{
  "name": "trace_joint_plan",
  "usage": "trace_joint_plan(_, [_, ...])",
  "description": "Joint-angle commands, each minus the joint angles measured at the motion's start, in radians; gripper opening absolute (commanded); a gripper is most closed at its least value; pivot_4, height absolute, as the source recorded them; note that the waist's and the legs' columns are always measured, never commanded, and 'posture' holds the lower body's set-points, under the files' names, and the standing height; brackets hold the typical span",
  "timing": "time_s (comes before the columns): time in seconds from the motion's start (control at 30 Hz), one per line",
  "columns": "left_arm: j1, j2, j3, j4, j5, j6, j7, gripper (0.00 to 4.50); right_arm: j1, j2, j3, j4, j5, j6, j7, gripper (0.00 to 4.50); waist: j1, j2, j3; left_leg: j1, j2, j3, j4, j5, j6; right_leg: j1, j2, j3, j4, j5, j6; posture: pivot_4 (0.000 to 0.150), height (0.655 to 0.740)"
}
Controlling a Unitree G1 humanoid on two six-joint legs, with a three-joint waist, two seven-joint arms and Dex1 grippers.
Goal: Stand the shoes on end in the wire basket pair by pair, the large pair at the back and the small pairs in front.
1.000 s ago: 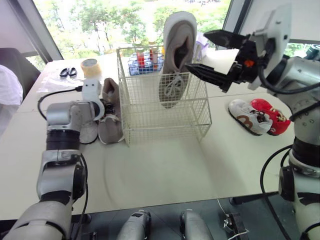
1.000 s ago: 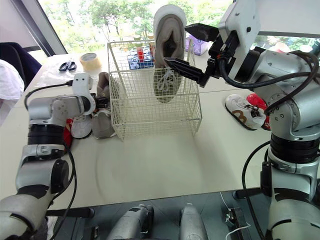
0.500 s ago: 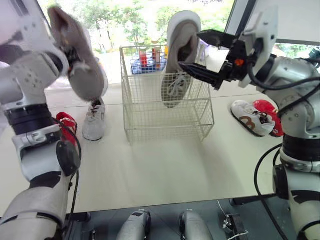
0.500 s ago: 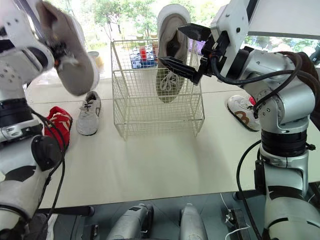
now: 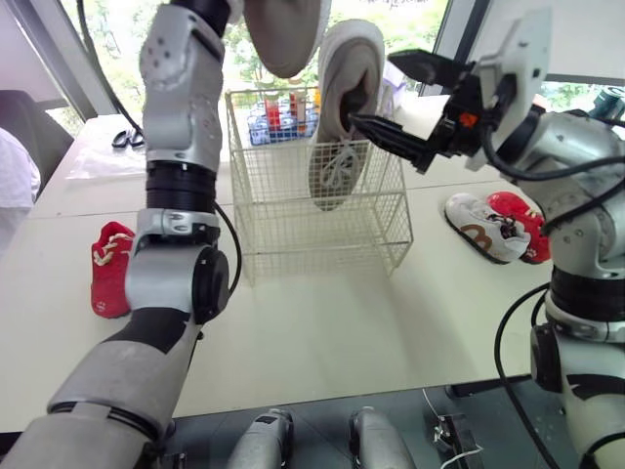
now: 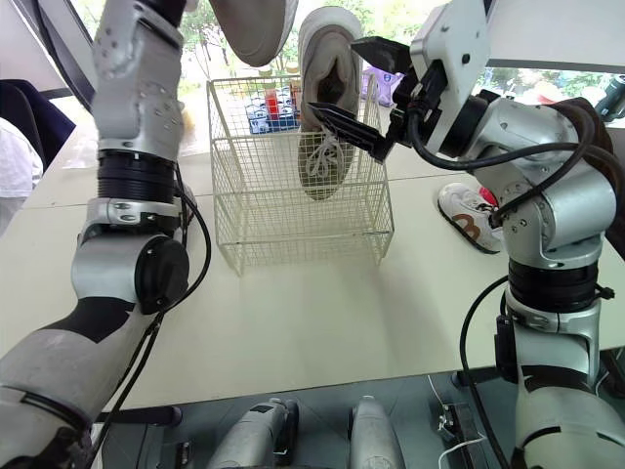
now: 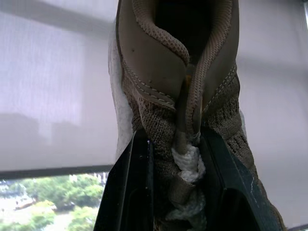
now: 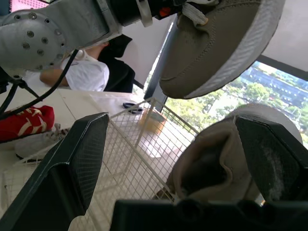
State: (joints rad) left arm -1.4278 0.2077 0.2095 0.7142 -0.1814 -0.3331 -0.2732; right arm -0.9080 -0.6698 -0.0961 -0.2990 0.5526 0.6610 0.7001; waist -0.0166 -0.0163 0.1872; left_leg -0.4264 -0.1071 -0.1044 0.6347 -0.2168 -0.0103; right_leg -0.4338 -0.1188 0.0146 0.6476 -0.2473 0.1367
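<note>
Our left gripper (image 7: pixel 175 144) is raised high above the cream wire basket (image 5: pixel 293 234), its two black fingers pinching a large taupe knit sneaker with a white sole (image 5: pixel 288 34) at the tongue and laces. That sneaker hangs in the air over the basket's back edge, clear of the wire.

Its mate, a second large taupe sneaker (image 5: pixel 337 156), stands on end inside the basket, toe down and heel up, rising well above the rim. Our right gripper (image 5: pixel 376 88) is spread wide at that heel, one finger to the right of it and the other at the shoe's opening; we cannot tell whether either one touches.

On the pale table (image 5: pixel 322 332), a small red shoe (image 5: pixel 109 269) lies to the left of the basket. To the right lie a small white shoe with brown trim (image 5: pixel 485 230) and another small red shoe (image 5: pixel 522 220), touching each other.
</note>
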Motion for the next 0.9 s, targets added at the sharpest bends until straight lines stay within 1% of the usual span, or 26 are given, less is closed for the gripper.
trace_joint_plan(0.03, [-0.002,-0.008,-0.04,0.117,0.123,-0.268,0.104,0.74,-0.001,-0.016,-0.042,-0.068,0.014,0.015,-0.029,4.5,0.004,0.0,0.0,0.0,0.0,0.0,0.0,0.0,0.0,0.0,0.0,0.0,0.0,0.0,0.0,0.15,0.74])
trace_joint_plan(0.13, [0.012,-0.014,-0.068,0.222,0.205,-0.407,0.204,0.74,0.01,-0.019,-0.049,-0.087,0.021,0.032,-0.044,4.5,0.007,0.0,0.0,0.0,0.0,0.0,0.002,0.0,0.001,0.001,0.0,0.0,0.0,0.0,0.0,0.15,0.74])
trace_joint_plan(0.27, [0.044,-0.042,-0.087,0.325,0.261,-0.502,0.313,0.74,0.015,-0.025,-0.048,-0.105,0.024,0.045,-0.055,4.5,0.007,0.0,0.0,-0.001,-0.001,0.0,0.003,-0.002,0.004,0.001,0.0,0.0,0.0,0.0,0.0,0.15,0.74])
trace_joint_plan(0.4, [0.068,-0.065,-0.097,0.383,0.274,-0.528,0.347,0.74,0.013,-0.031,-0.051,-0.109,0.029,0.051,-0.056,4.5,0.007,0.0,0.0,-0.001,-0.001,0.0,0.004,-0.003,0.005,0.001,0.0,0.0,0.0,0.0,0.001,0.15,0.74])
trace_joint_plan(0.57, [0.117,-0.086,-0.099,0.41,0.269,-0.527,0.358,0.74,0.007,-0.039,-0.054,-0.106,0.037,0.055,-0.052,4.5,0.007,0.0,0.0,-0.001,-0.001,0.0,0.004,-0.004,0.006,0.001,0.0,0.0,0.0,0.0,0.001,0.15,0.74])
trace_joint_plan(0.67, [0.166,-0.105,-0.099,0.388,0.26,-0.522,0.35,0.74,0.006,-0.041,-0.055,-0.107,0.038,0.058,-0.051,4.5,0.007,0.0,0.0,-0.001,-0.001,0.0,0.006,-0.004,0.007,0.002,0.0,0.0,0.001,0.0,0.001,0.15,0.74])
trace_joint_plan(0.8, [0.262,-0.126,-0.106,0.307,0.244,-0.512,0.318,0.74,0.009,-0.039,-0.055,-0.11,0.04,0.064,-0.054,4.5,0.007,0.002,-0.001,0.0,-0.001,0.0,0.01,-0.006,0.01,0.005,0.0,-0.001,0.002,0.001,0.001,0.15,0.74])
trace_joint_plan(0.87, [0.309,-0.132,-0.106,0.254,0.227,-0.492,0.296,1.66,0.012,-0.039,-0.056,-0.11,0.043,0.067,-0.056,4.5,0.008,0.004,-0.003,0.002,-0.001,0.0,0.012,-0.006,0.011,0.007,0.0,-0.001,0.002,0.001,0.002,0.15,0.74])
trace_joint_plan(0.9, [0.345,-0.134,-0.108,0.213,0.214,-0.476,0.275,1.98,0.014,-0.038,-0.056,-0.11,0.043,0.067,-0.056,4.5,0.008,0.005,-0.004,0.003,-0.001,0.0,0.012,-0.007,0.011,0.008,0.0,-0.001,0.002,0.001,0.002,0.15,0.74])
